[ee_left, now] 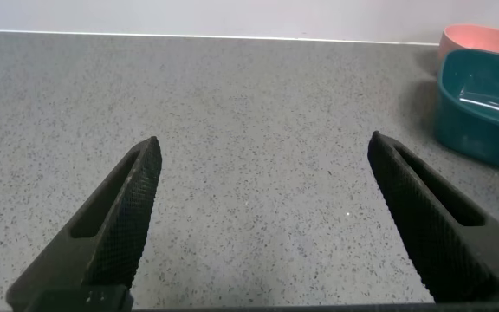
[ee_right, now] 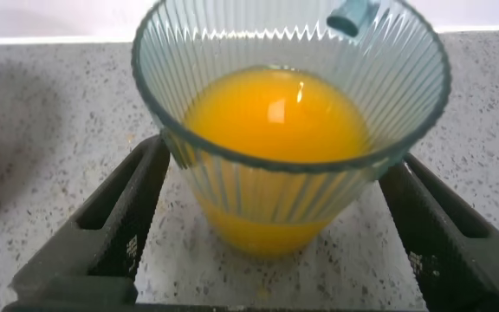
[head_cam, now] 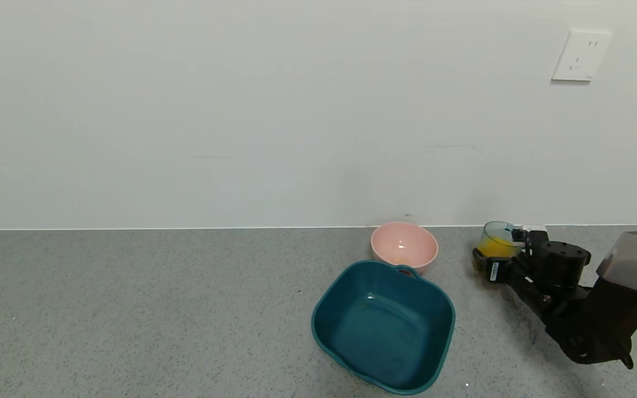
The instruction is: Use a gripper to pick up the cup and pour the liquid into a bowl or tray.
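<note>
Right gripper (head_cam: 498, 260), at the frame's right edge, brackets the cup (head_cam: 497, 239) of orange liquid (ee_right: 271, 117) — jaws seemingly touching its ribbed sides, contact unclear. Grasping step; next lift and carry left to the teal tub (head_cam: 327, 309). Left gripper (ee_left: 262, 217) hangs open above the speckled grey counter (head_cam: 130, 309) — white wall (head_cam: 241, 110) behind.

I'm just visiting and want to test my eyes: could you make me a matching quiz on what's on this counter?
Things:
1. cup
2. teal tub
3. pink bowl
4. left gripper

States:
A. against the wall, behind the tub
B. open over bare counter
C. holds orange liquid, between the right gripper's fingers
D. nearest the robot, nothing poured in

Pairs: 1-C, 2-D, 3-A, 4-B
</note>
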Robot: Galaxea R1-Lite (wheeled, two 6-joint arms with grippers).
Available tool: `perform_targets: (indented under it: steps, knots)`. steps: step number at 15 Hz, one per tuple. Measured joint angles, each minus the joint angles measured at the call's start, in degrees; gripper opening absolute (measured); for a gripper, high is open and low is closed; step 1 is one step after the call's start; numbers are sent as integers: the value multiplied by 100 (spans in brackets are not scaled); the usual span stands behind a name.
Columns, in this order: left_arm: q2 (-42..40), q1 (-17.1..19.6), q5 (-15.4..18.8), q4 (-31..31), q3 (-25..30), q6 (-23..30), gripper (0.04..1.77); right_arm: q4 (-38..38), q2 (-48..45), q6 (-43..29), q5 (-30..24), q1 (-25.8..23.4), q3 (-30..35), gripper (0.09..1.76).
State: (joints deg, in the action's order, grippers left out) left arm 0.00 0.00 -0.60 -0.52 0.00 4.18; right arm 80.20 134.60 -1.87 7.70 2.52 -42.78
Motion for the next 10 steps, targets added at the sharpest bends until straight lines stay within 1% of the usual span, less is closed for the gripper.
perform_targets:
  steps: [2,10]
  knots:
    - [0,0,0,0,0,0,172,260,107,-6,4,9,-28,171]
    - [0,0,0,0,0,0,172,778,446,-13,6,12,-85,171]
